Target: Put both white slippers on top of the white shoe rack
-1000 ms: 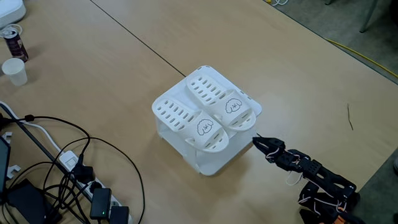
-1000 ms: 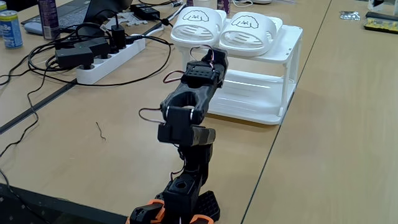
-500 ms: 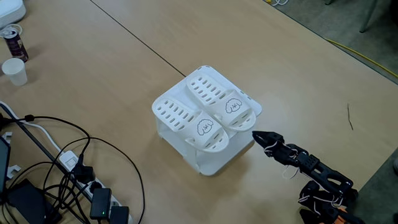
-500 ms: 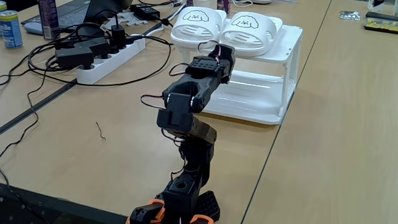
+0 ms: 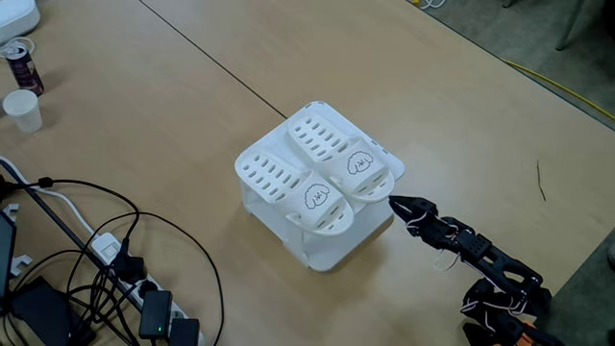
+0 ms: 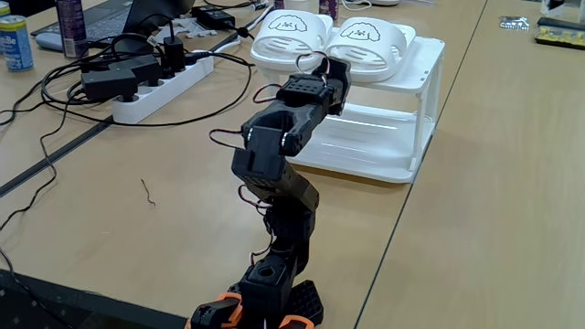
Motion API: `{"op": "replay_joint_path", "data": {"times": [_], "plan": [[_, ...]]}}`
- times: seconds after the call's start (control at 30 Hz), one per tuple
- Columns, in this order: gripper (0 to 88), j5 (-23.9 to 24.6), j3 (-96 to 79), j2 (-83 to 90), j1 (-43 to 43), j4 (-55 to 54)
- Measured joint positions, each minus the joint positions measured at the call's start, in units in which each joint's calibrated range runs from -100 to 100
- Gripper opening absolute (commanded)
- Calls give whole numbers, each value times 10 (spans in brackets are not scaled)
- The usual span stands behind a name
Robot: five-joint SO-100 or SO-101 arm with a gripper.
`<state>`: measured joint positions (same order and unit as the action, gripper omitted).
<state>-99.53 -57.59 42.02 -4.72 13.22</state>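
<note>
Two white slippers lie side by side on top of the white shoe rack (image 5: 330, 252), toes with the cartoon faces toward the arm: one slipper (image 5: 288, 183) on the left, the other slipper (image 5: 338, 150) on the right. My gripper (image 5: 396, 203) is shut with nothing in it, its tip just off the rack's right corner, close to the toes. From behind the arm, both slippers (image 6: 288, 32) (image 6: 367, 38) rest on the rack (image 6: 422, 100), and the arm's wrist (image 6: 306, 91) hides the fingertips.
Black cables (image 5: 96, 259) and a power strip (image 5: 154, 312) lie at the lower left. A paper cup (image 5: 21, 109) and a can (image 5: 21, 65) stand at the far left. A white power strip (image 6: 155, 91) lies left of the rack.
The arm has stretched forward and the shut gripper has crept up toward the rack's corner. The slippers and the rack have not moved.
</note>
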Motion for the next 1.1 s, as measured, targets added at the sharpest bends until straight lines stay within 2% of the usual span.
{"op": "replay_joint_path", "data": {"times": [0.6,0.8,1.1], "plan": [[8,0,38,-37,0,0],[8,0,35,9,0,0],[8,0,26,73,-89,0]]}}
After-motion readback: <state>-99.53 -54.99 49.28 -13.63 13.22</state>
